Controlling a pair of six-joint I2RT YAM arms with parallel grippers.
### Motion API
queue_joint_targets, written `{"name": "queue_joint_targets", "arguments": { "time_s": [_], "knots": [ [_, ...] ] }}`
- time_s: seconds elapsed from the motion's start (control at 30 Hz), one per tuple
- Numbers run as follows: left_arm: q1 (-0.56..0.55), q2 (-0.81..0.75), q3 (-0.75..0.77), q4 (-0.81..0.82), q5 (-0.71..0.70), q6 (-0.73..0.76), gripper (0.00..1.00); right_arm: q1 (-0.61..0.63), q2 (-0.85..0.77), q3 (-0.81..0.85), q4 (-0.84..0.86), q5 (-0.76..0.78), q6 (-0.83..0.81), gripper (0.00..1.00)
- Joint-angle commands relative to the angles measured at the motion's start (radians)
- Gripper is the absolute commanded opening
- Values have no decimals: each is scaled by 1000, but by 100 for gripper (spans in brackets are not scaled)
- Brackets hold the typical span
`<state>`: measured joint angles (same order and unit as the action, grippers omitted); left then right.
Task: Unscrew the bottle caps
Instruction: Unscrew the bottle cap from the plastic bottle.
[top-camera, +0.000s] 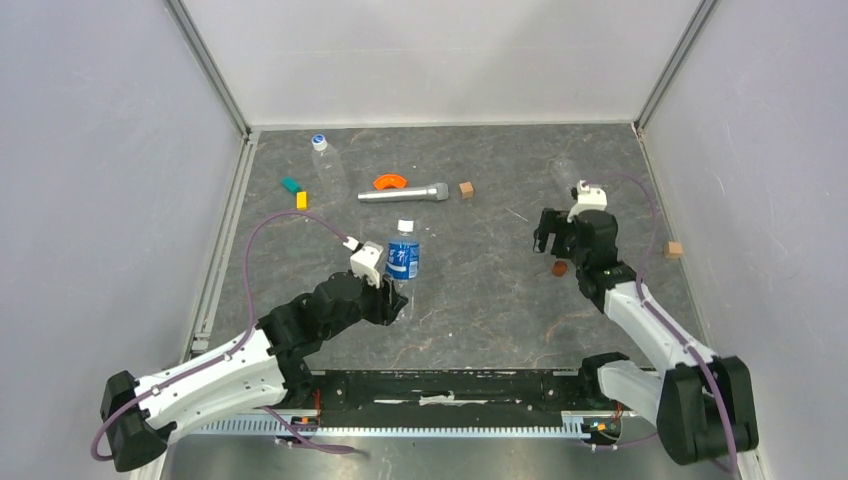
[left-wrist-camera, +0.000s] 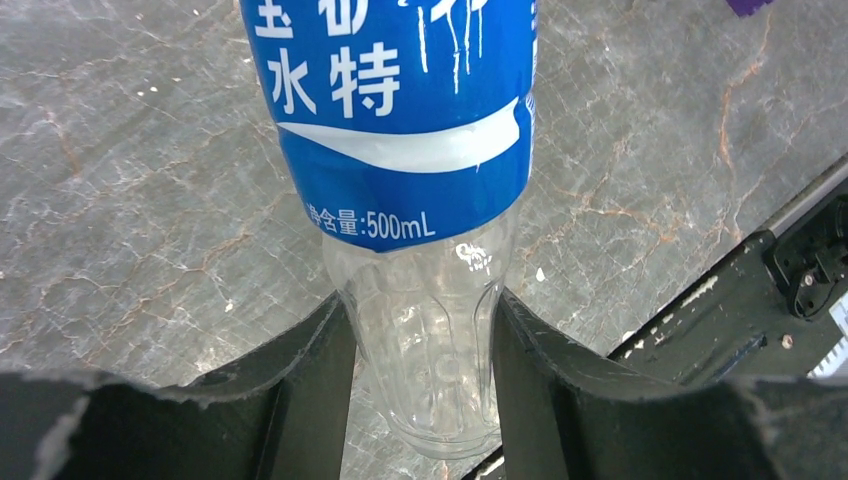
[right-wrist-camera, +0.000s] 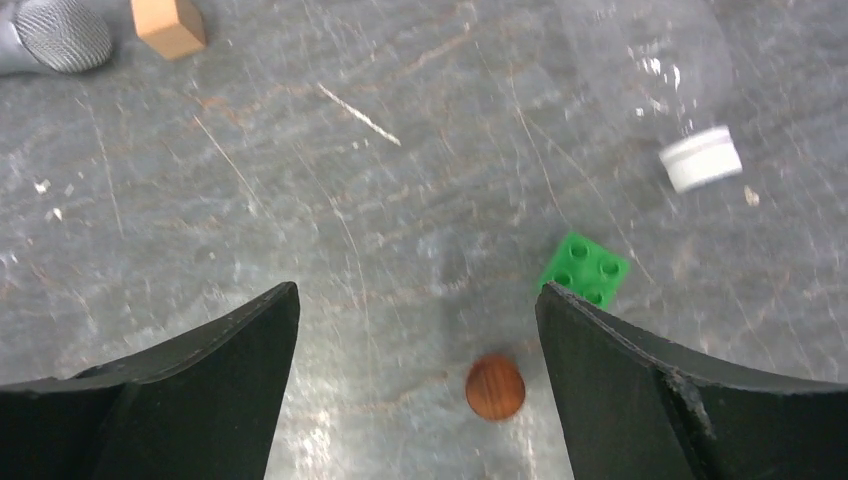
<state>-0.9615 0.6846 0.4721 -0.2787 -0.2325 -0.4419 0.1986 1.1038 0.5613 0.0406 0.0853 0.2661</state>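
The blue-labelled bottle (top-camera: 402, 258) is held up off the table, left of its middle, the bottle's white top (top-camera: 405, 225) pointing away from me. My left gripper (top-camera: 392, 293) is closed around its clear lower part (left-wrist-camera: 430, 340), and both fingers (left-wrist-camera: 320, 370) press its sides. A clear bottle (top-camera: 330, 172) with a blue-topped cap (top-camera: 319, 141) lies at the back left. Another clear bottle (top-camera: 563, 174) lies at the back right, and its white cap end (right-wrist-camera: 702, 160) shows in the right wrist view. My right gripper (top-camera: 548, 238) (right-wrist-camera: 417, 290) hangs open just in front of it, holding nothing.
A silver microphone-like cylinder (top-camera: 404, 192), an orange curved piece (top-camera: 389, 181) and a wooden cube (top-camera: 466, 189) lie at the back middle. Green (top-camera: 291, 185) and yellow (top-camera: 301, 200) blocks lie at the left. A brown disc (right-wrist-camera: 495, 387) and a green brick (right-wrist-camera: 585, 267) lie under my right gripper.
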Motion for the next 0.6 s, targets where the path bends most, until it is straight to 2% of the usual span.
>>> {"name": "queue_joint_targets", "arguments": {
  "time_s": [0.0,0.07,0.13,0.2,0.3,0.43,0.57],
  "knots": [
    [-1,24,5,78,60,50,54,-6,-91,-92,-77,33,-16,93],
    [0,29,4,88,94,63,54,-6,-115,-103,-143,3,-3,93],
    [-1,35,-2,129,173,87,53,-6,-162,-148,-120,-140,1,93],
    [-1,57,-9,194,280,115,53,-6,-229,-227,-5,-356,41,93],
    [-1,135,16,254,446,158,53,-5,-318,-303,174,-542,197,96],
    [-2,296,101,251,654,206,51,-5,-352,-316,368,-732,375,97],
    [-3,438,172,237,737,236,49,-6,-362,-292,450,-842,451,98]
  ]
}}
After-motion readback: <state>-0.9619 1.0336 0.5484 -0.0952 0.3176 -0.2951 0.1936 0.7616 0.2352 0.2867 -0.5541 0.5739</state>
